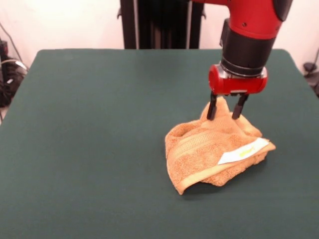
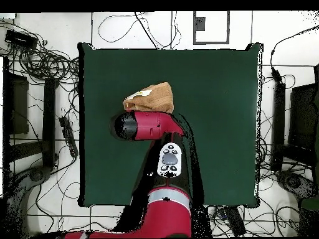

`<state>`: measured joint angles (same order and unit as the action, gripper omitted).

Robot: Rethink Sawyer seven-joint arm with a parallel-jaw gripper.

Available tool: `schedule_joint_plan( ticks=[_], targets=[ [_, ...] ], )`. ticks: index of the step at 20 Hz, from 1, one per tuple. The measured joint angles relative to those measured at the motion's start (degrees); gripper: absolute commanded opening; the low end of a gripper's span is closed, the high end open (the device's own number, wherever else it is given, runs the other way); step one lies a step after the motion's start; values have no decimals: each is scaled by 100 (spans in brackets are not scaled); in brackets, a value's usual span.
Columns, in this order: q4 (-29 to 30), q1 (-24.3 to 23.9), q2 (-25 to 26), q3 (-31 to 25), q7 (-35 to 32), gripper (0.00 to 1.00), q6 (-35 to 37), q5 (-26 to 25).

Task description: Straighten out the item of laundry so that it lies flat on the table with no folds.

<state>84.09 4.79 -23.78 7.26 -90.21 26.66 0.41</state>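
Observation:
The orange-tan towel [image 1: 209, 149] lies crumpled and folded over itself on the dark green table [image 1: 89, 129], right of centre in the front view. Its white label with yellow print [image 1: 242, 151] faces up near its right corner. My gripper [image 1: 224, 116] points straight down at the towel's far edge, fingers apart, and a raised tip of cloth stands between them next to one finger. In the overhead view the towel [image 2: 152, 96] shows just above the red arm, which hides the gripper, on the table [image 2: 212, 124].
The pedestal [image 1: 159, 22] stands at the table's far side. Cables and dark equipment [image 2: 37, 93] lie on the floor around the table [image 2: 293, 124].

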Motion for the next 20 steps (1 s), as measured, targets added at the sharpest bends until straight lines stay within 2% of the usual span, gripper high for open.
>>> schedule_joint_plan(
  ticks=[8,20],
  targets=[
    [185,18,269,0,0,100,-499,98],
    [357,216,267,52,-1,100,-840,364]
  ],
)
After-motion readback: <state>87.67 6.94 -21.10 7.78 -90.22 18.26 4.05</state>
